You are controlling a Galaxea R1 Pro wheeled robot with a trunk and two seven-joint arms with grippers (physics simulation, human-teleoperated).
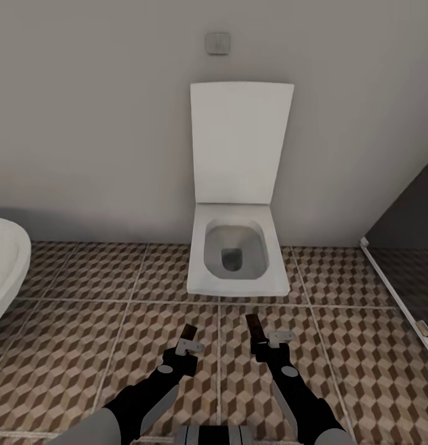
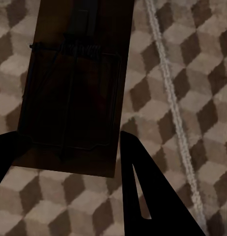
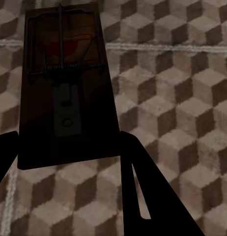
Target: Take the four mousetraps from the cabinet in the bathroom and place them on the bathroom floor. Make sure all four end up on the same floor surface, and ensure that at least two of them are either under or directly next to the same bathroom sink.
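Note:
I hold one mousetrap in each hand above the cube-patterned bathroom floor (image 1: 84,346). My left gripper (image 1: 186,347) is shut on a brown mousetrap (image 1: 189,332); in the left wrist view that mousetrap (image 2: 74,83) is a dark board with a wire frame, pinched between the black fingers (image 2: 143,191). My right gripper (image 1: 260,346) is shut on a second mousetrap (image 1: 252,324). The right wrist view shows this mousetrap (image 3: 64,83) with its spring, metal plate and red mark. The cabinet and the other mousetraps are out of view.
A square white toilet (image 1: 237,253) with its lid raised stands against the wall straight ahead. A curved white sink (image 1: 5,266) enters at the left. A dark glass panel with a white frame (image 1: 399,290) runs along the right.

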